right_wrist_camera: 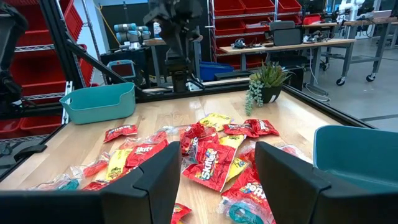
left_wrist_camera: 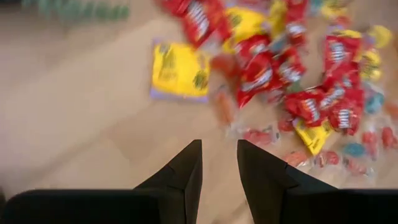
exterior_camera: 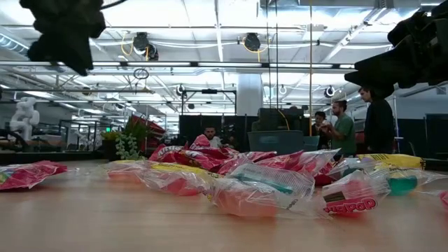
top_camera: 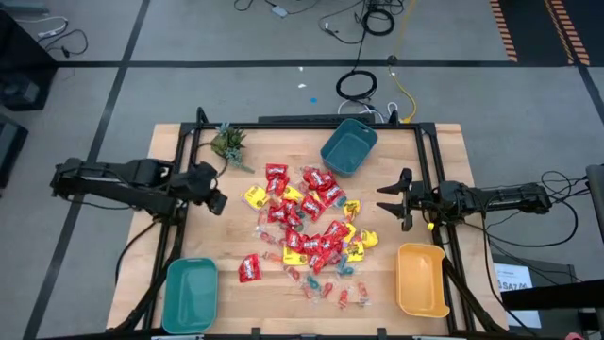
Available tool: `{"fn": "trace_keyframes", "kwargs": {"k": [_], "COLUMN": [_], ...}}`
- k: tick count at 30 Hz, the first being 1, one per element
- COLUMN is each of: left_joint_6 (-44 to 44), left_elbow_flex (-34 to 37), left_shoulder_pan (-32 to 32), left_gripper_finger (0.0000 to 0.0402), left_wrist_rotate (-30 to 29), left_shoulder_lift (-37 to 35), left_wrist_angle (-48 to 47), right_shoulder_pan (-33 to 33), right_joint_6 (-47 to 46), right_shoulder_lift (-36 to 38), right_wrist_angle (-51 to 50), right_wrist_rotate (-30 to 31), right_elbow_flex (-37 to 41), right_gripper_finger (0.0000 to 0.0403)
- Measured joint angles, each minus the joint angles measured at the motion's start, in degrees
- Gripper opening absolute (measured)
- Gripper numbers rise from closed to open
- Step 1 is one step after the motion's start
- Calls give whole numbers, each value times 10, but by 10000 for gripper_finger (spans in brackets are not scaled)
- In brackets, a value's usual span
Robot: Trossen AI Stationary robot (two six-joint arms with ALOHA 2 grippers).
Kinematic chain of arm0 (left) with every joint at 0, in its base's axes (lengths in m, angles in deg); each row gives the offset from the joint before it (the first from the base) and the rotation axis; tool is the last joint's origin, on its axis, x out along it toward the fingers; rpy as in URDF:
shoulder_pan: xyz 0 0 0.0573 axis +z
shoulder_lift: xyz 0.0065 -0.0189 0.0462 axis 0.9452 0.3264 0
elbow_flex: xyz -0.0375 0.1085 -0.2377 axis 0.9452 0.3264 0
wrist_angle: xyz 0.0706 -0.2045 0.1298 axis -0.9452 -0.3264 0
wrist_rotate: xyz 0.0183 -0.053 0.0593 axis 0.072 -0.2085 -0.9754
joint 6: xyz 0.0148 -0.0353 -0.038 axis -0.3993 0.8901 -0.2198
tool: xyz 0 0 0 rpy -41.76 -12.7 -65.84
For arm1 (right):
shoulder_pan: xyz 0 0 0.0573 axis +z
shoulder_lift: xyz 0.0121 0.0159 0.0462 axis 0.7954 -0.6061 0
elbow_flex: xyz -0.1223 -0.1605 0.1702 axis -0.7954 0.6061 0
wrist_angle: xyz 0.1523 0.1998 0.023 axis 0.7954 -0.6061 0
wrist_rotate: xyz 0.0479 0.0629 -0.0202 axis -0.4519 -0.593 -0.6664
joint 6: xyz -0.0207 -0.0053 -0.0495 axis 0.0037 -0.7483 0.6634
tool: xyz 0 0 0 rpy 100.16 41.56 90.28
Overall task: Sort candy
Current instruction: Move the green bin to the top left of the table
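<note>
High view shows the candy (top_camera: 307, 236) heaped at the centre of the frame on the wooden counter (top_camera: 189, 236): red packets, a few yellow ones, and small twist-wrapped pieces trailing toward the lower middle. One red packet (top_camera: 249, 269) lies a little apart at the lower left of the pile, and a yellow packet (top_camera: 256, 196) sits at its upper left edge.

From where I stand these look light, soft and crinkly. The foil is probably slippery, and the packets overlap, so a pinch into the thick of the heap could lift two at once. The loose ones at the edges seem the easier picks, taken across the flat middle or by a crimped end. The tiny twists would best be caught by the body, not the wrapper tail.

Three bins wait. A teal bin (top_camera: 190, 295) sits at the lower left, a yellow bin (top_camera: 421, 280) at the lower right, and a darker teal bin (top_camera: 348, 146) tilts at the upper middle. All three look empty.

The left pincer (top_camera: 215, 195) hangs at the left of the pile, its fingers parted with a narrow gap and nothing between them. The right pincer (top_camera: 389, 200) hovers at the right of the pile, jaws wider apart, also holding nothing. A small plant (top_camera: 228, 144) stands at the upper left.
</note>
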Motion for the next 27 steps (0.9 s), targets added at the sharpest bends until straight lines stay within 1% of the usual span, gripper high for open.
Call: {"fn": "trace_keyframes", "kwargs": {"k": [3,8,13,18,21,23,27], "left_joint_6": [100,277,430,562,610,622,603], "left_elbow_flex": [0,-14,-67,-147,-179,-185,-186], "left_shoulder_pan": [-49,-162,-265,-342,-368,-373,-372], "left_gripper_finger": [109,88,60,32,17,12,13], "left_wrist_rotate": [-23,-54,-78,-78,-78,-76,-69], "left_shoulder_lift": [22,85,169,253,290,304,317], "left_wrist_angle": [-4,-3,-22,-93,-132,-127,-95], "right_shoulder_pan": [0,0,0,0,0,0,0], "right_joint_6": [0,0,0,0,0,0,0], "right_shoulder_lift": [0,0,0,0,0,0,0], "right_wrist_angle": [0,0,0,0,0,0,0], "right_wrist_rotate": [0,0,0,0,0,0,0], "right_elbow_flex": [0,0,0,0,0,0,0], "right_gripper_finger": [196,196,196,196,196,196,196]}}
